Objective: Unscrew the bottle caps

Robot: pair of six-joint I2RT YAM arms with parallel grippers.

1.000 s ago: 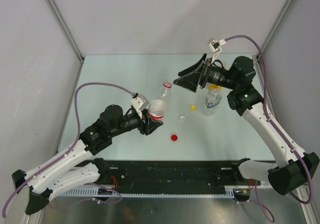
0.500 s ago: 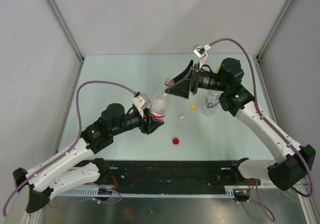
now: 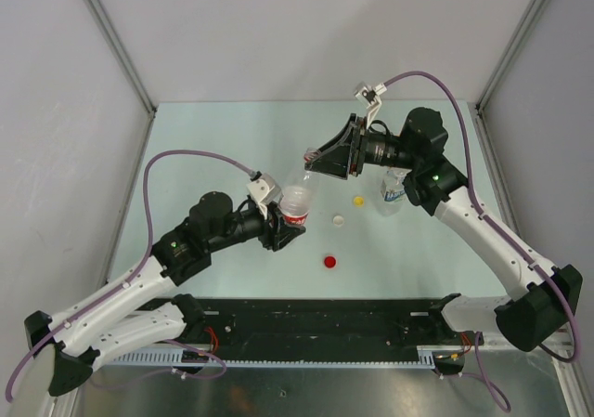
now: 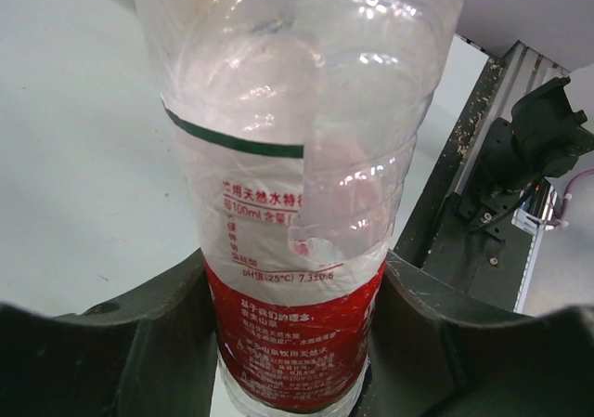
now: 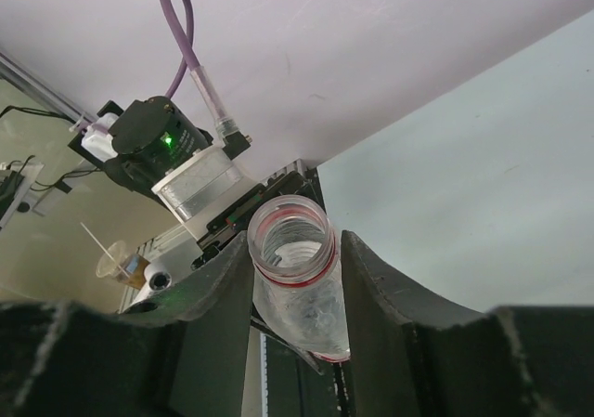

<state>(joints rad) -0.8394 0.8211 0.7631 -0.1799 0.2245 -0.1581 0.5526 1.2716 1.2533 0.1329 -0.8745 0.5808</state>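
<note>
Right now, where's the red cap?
Top view: the red cap lies on the table near its centre, on the robot's side of the white cap and to the right of the red-label bottle.

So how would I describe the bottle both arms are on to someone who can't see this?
Find the pale green table, then look at its middle. The left fingers clamp a clear bottle, tilted, its open neck between the right fingers. Its red-and-white label sets it apart from the blue-labelled bottle standing farther right.
</note>
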